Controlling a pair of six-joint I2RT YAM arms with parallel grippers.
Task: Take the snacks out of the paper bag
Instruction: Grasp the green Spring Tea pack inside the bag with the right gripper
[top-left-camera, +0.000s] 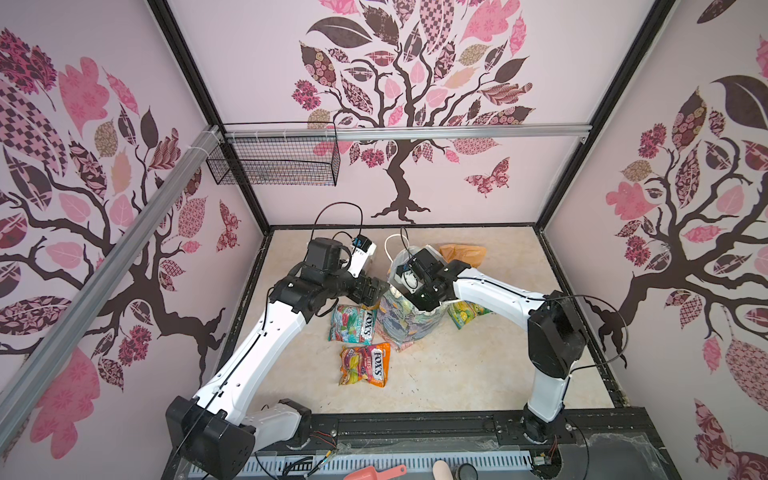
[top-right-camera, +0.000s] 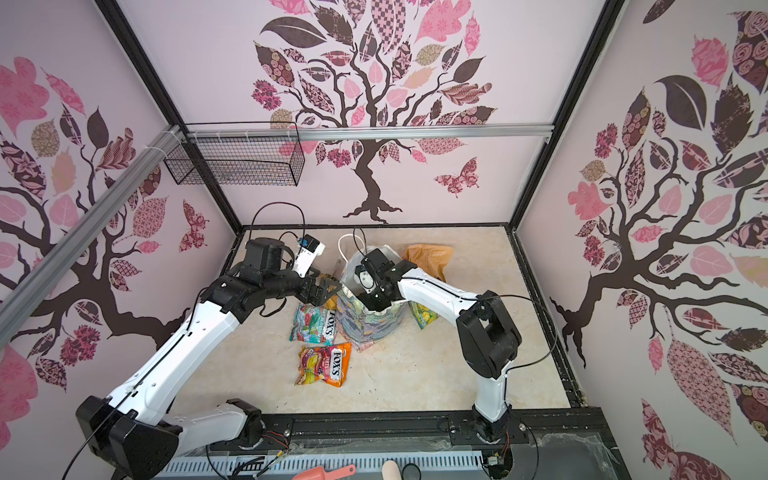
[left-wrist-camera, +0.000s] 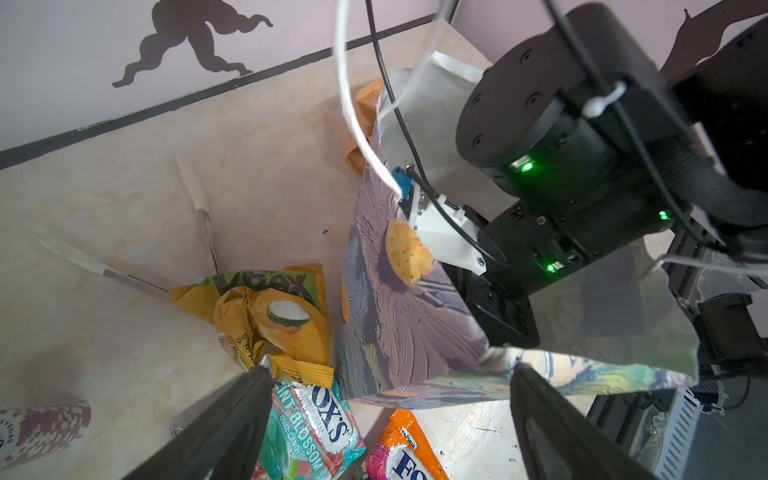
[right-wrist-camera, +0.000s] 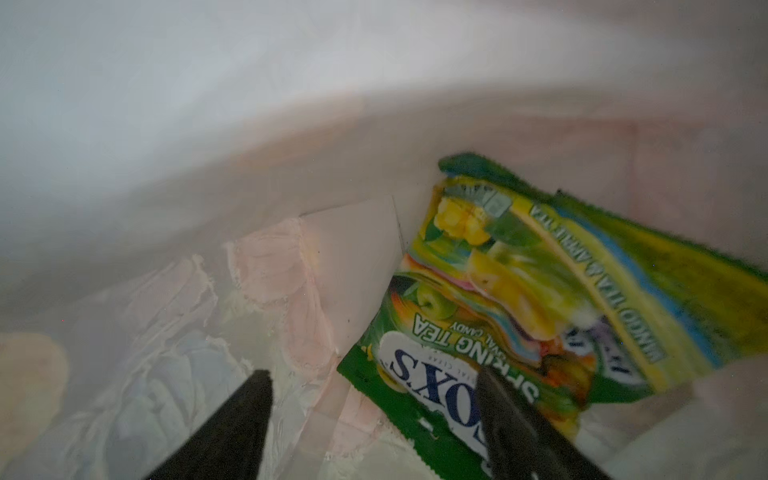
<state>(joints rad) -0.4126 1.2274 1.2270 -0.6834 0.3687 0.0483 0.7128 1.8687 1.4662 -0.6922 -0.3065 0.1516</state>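
Note:
The floral paper bag (top-left-camera: 399, 324) (top-right-camera: 365, 320) stands upright mid-table. My right gripper (right-wrist-camera: 372, 374) reaches down inside it, open. One of its fingers lies over the corner of a green-yellow FOX'S pouch (right-wrist-camera: 519, 299) on the bag's white bottom, and nothing is gripped. My left gripper (left-wrist-camera: 390, 370) (top-left-camera: 372, 291) is open beside the bag's left wall (left-wrist-camera: 399, 316), holding nothing. On the table lie a teal-red pouch (top-left-camera: 353, 324) (left-wrist-camera: 316, 436), an orange pouch (top-left-camera: 365, 365) (left-wrist-camera: 403, 449), another green-yellow pouch (top-left-camera: 467, 312) right of the bag, and a crumpled gold wrapper (left-wrist-camera: 274, 320).
A crumpled orange-tan wrapper (top-left-camera: 463, 253) lies behind the bag. A stack of poker chips (left-wrist-camera: 41, 428) sits to the left of the pouches. A wire basket (top-left-camera: 274, 162) hangs on the back rail. A pink scoop (top-left-camera: 374, 473) lies beyond the front edge.

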